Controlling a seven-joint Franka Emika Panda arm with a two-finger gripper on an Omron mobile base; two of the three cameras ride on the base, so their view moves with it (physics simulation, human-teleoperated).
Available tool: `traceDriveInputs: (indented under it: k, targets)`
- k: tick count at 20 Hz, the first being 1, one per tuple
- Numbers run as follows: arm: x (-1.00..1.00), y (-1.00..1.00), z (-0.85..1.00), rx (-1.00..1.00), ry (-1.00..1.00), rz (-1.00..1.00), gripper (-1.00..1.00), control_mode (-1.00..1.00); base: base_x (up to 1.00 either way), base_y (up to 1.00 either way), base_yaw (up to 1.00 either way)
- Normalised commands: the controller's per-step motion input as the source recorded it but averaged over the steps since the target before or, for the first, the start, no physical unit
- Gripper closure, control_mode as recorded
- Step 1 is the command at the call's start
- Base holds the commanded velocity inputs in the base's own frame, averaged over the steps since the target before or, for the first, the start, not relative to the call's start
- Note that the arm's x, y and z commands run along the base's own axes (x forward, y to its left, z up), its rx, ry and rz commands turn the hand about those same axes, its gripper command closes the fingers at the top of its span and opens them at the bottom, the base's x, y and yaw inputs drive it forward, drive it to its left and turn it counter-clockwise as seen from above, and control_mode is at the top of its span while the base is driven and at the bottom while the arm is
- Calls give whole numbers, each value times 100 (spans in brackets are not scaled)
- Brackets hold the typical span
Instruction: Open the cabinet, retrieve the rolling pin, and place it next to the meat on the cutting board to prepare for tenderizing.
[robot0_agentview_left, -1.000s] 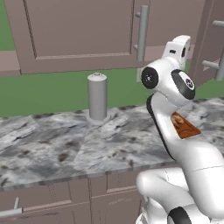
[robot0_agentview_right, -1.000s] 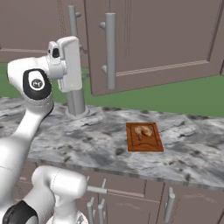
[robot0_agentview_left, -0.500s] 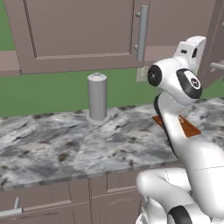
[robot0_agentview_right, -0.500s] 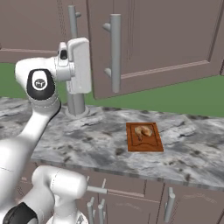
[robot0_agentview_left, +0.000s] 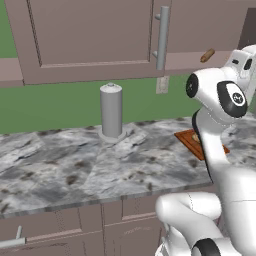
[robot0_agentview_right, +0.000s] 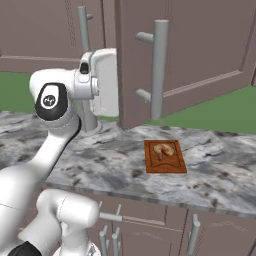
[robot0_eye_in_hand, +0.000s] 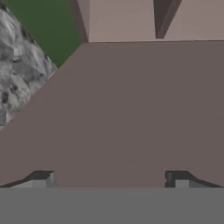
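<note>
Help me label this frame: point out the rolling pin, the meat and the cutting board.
rolling pin (robot0_agentview_left: 207, 55): left base view, middle of the tan cylinder in the cabinet.
meat (robot0_agentview_right: 163, 149): right base view, centre of the pale curled lump.
cutting board (robot0_agentview_right: 175, 166): right base view, bare wood near the lower right corner.

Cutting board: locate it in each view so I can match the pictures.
Left base view: cutting board right of centre on the counter, partly behind the arm.
Right base view: cutting board right of centre, fully visible.
Hand view: close on the cabinet.
Shared landmark: the marble counter.
</note>
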Motion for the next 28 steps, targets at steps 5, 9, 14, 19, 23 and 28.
traceDriveInputs:
  k: [5, 9, 14, 19, 23, 28]
  targets:
    - [-22, -78, 0, 0, 3, -26, -100, -100, 0, 0, 0]
    - [0, -84, 0, 0, 2, -22, -100, -100, 0, 0, 0]
    - [0, -84, 0, 1, 0, -17, -100, -100, 0, 0, 0]
    - [9, -77, 0, 1, 0, -11, -100, -100, 0, 0, 0]
    - [20, -66, 0, 1, 0, -8, -100, -100, 0, 0, 0]
    - [8, -39, 0, 0, 0, -3, -100, -100, 0, 0, 0]
